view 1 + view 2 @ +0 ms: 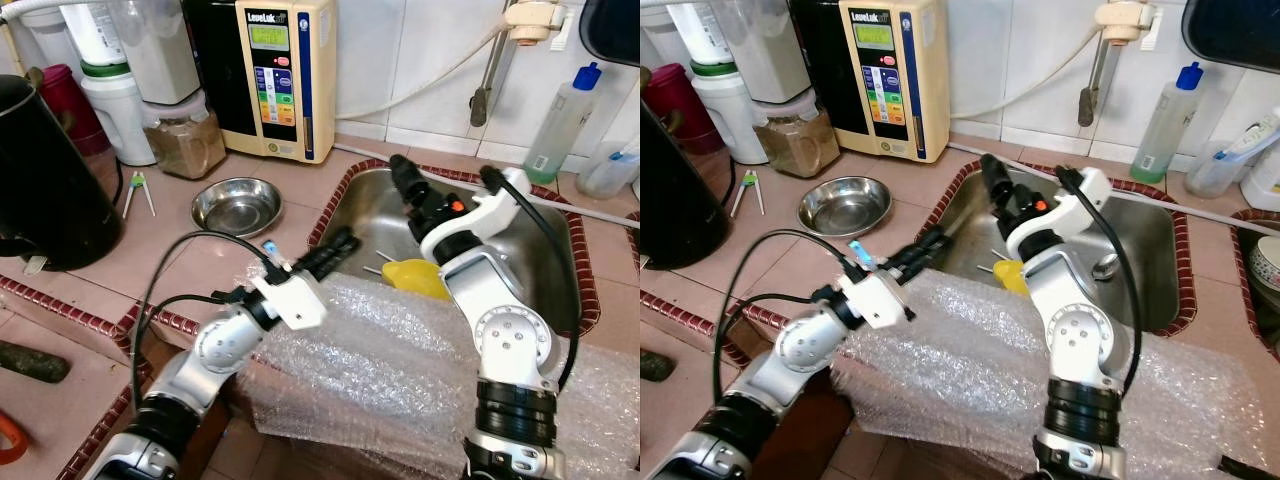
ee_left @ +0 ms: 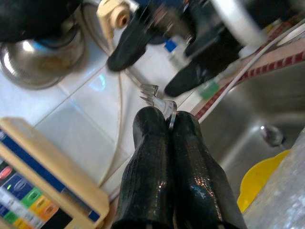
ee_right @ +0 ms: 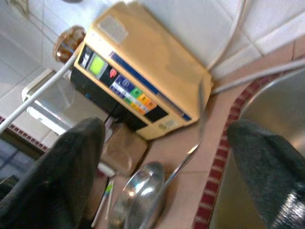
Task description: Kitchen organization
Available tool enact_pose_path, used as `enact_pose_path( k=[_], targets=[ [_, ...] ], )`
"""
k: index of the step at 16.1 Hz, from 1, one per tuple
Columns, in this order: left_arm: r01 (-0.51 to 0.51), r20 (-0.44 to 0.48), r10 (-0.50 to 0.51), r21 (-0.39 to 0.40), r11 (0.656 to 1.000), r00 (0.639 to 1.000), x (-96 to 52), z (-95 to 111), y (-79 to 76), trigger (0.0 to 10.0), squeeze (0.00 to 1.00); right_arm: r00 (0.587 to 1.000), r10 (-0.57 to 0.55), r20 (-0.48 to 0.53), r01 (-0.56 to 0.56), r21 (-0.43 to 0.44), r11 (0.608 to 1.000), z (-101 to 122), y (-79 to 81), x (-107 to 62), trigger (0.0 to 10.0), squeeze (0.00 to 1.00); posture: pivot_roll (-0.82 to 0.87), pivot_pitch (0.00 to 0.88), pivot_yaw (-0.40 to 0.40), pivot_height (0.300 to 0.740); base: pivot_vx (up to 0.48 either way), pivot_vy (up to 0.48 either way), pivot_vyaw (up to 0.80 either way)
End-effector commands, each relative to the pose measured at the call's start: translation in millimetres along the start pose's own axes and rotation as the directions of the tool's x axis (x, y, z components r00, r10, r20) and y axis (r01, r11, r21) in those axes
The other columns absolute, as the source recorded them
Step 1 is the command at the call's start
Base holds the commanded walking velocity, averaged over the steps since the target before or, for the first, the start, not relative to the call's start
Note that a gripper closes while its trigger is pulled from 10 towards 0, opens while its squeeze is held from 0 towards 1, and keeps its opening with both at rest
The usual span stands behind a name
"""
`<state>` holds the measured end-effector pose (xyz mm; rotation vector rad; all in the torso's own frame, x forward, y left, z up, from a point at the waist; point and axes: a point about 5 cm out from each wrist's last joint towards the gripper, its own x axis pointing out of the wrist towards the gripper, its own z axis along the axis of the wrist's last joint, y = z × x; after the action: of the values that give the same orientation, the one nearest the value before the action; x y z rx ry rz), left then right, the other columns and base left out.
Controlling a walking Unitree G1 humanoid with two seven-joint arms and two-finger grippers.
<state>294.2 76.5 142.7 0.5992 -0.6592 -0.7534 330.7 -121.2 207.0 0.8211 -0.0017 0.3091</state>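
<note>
Two grippers work over the steel sink (image 1: 560,270), which is set into a pink tiled counter (image 1: 200,250) with a red tile border. The left gripper (image 1: 342,244) reaches in over the sink's near-left edge, its black fingers (image 2: 162,157) pressed together and pinching a thin metal utensil (image 2: 159,98) — its pronged tip sticks out past the fingertips. The right gripper (image 1: 400,172) hovers over the back-left corner of the sink with its jaws spread wide and nothing between them. A yellow bowl-like item (image 1: 418,278) lies in the sink just beside the right arm. Bubble wrap (image 1: 380,370) drapes over the counter edge under both arms. A small steel bowl (image 1: 236,205) sits on the counter left of the sink, near a cream water-purifier unit (image 1: 285,75) standing against the wall.
</note>
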Motion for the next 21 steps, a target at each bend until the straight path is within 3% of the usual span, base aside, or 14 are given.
enact_pose_path(
  k=[1,2,3,14,21],
  targets=[
    [0.013,0.021,-0.013,0.021,1.0,1.0,4.4,2.2,0.9,0.0,0.0,0.999,-0.007,-0.048,0.008,0.019,1.0,-4.8,2.8,5.0,10.0,0.0,-0.06,0.022,0.053,0.74,0.0,0.0,0.0],
    [0.006,0.026,-0.007,0.02,1.0,1.0,7.1,3.0,-0.1,0.0,0.0,0.994,-0.033,-0.101,0.036,0.027,0.999,-10.5,1.1,8.7,5.4,0.0,-0.06,0.023,0.052,0.74,0.0,0.0,0.0],
    [-0.001,0.031,0.0,0.02,1.0,1.0,9.5,4.1,-0.1,0.0,0.0,0.991,-0.044,-0.126,0.048,0.026,0.999,-13.8,0.6,9.8,0.0,0.0,-0.06,0.024,0.049,0.74,0.0,0.0,0.0],
    [-0.03,0.006,0.03,0.036,0.999,1.0,8.8,-1.8,2.3,0.0,0.0,0.962,-0.208,-0.177,0.213,0.013,0.977,-6.2,-11.6,13.9,0.0,0.0,-0.07,0.031,0.039,0.74,0.0,0.0,0.0],
    [-0.039,-0.022,0.04,0.035,0.999,0.999,5.8,-6.8,0.6,0.0,0.0,0.949,-0.255,-0.184,0.261,0.009,0.965,-3.3,-18.4,10.1,0.0,0.0,-0.07,0.026,0.043,0.74,0.0,0.0,0.0]
  ],
)
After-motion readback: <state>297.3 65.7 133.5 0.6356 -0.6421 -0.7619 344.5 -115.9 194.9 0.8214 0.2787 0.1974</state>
